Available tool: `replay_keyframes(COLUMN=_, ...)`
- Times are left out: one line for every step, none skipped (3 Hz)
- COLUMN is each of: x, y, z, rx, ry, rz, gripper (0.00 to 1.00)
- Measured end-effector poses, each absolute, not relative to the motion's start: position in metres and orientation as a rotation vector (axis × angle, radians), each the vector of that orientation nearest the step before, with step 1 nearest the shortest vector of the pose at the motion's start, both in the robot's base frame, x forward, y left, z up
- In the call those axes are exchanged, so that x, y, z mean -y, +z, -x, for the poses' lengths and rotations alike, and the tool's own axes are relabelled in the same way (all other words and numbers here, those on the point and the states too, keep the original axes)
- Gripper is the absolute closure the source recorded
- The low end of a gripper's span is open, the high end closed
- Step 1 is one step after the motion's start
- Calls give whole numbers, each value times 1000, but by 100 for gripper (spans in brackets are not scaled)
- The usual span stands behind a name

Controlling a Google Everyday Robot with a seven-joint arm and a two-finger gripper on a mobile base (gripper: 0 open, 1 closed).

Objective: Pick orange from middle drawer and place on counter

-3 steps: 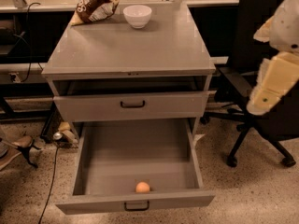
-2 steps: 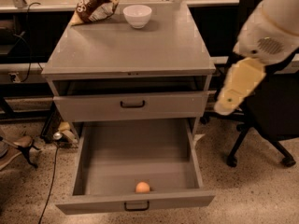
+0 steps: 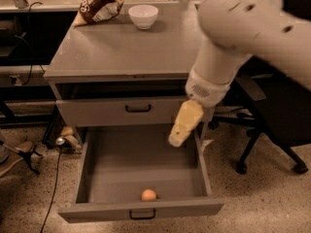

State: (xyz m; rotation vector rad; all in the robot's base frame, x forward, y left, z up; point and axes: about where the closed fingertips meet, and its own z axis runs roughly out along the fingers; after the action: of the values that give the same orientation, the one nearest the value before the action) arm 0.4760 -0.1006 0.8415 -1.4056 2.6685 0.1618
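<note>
The claw point(image 3: 178, 137) is a pale yellow piece at the end of the big white arm point(image 3: 228, 42), which reaches in from the upper right. It points down and to the left, and its tip hangs over the right rear part of the open middle drawer point(image 3: 97, 211), just in front of the right end of the shallower drawer front point(image 3: 107, 113) above. Whether the claw is apart or together I cannot tell, as it shows only as one blunt shape. Nothing is seen held in it, and whether it touches the drawer's right wall is not clear.

The orange point(image 3: 148, 194) lies on the drawer floor, close against the front wall and near the middle of its width, just behind the dark bar handle point(image 3: 142, 214). It is well apart from the claw and sits alone in the drawer.

The grey desk point(image 3: 131, 52) on top of the cabinet carries a white bowl point(image 3: 143, 15) near its back edge and a brown snack bag point(image 3: 100, 6) just left of the bowl, at the back left corner. A dark office chair point(image 3: 272, 125) stands to the right of the cabinet on the speckled floor point(image 3: 252, 208).
</note>
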Motion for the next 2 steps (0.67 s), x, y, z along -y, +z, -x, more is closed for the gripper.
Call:
replay_keyframes(x=96, y=830, z=-473, rx=-2765, ry=176, rz=1271, gripper=0)
replay_keyframes(x=96, y=830, z=-473, rx=-2765, ry=176, rz=1271, gripper=0)
